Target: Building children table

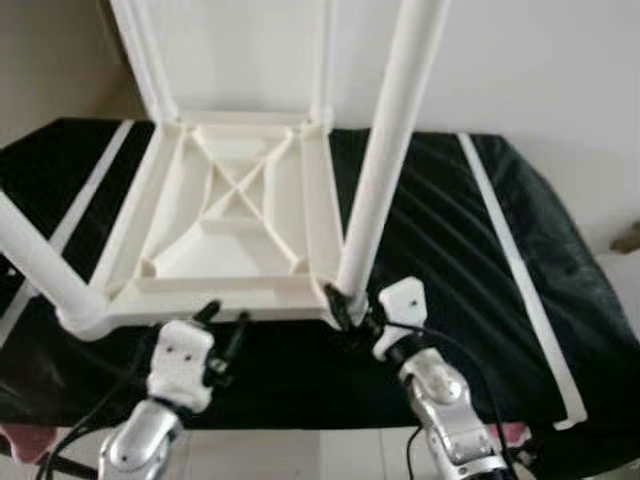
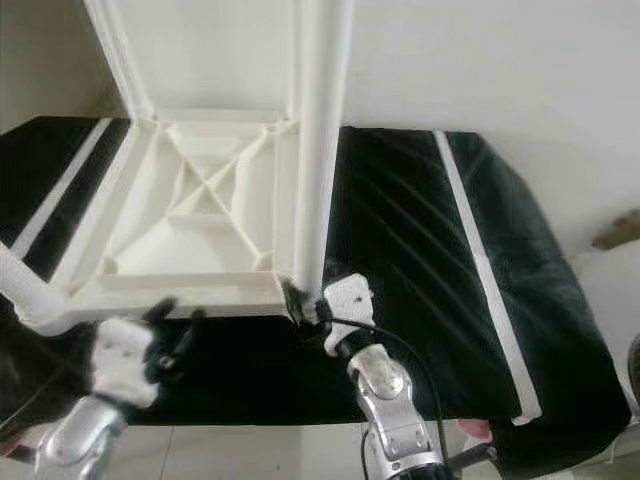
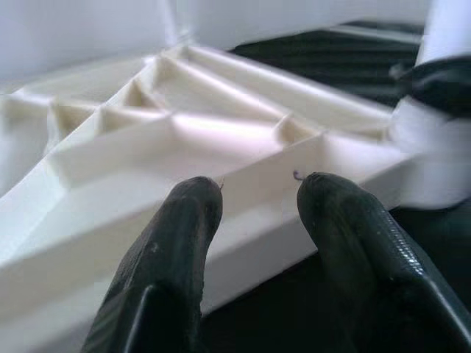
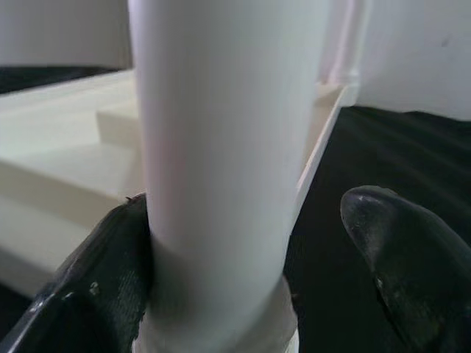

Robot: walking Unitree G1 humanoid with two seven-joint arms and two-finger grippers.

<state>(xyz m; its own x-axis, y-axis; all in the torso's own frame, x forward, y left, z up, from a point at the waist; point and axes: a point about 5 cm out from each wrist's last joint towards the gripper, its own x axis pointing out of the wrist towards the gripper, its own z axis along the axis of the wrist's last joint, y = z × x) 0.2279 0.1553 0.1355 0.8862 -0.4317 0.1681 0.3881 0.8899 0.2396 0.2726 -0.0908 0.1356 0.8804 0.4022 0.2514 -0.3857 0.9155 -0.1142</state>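
Note:
A white plastic children's table [image 1: 230, 215] lies upside down on a black cover, its ribbed underside facing up. A white leg [image 1: 385, 160] stands in its near right corner socket. Another leg [image 1: 40, 265] sticks out from the near left corner. Two more legs [image 1: 140, 50] rise at the far corners. My right gripper [image 1: 352, 305] is open around the base of the near right leg [image 4: 213, 147]; one finger [image 4: 110, 265] touches it and the other is apart. My left gripper [image 1: 222, 322] is open just in front of the table's near edge [image 3: 243, 220], holding nothing.
The black cover [image 1: 460, 260] has white stripes [image 1: 510, 260] and drops off at its front edge close to my arms. A white wall [image 1: 540, 60] stands right behind the table. Pale floor [image 1: 300, 455] shows below the cover's front edge.

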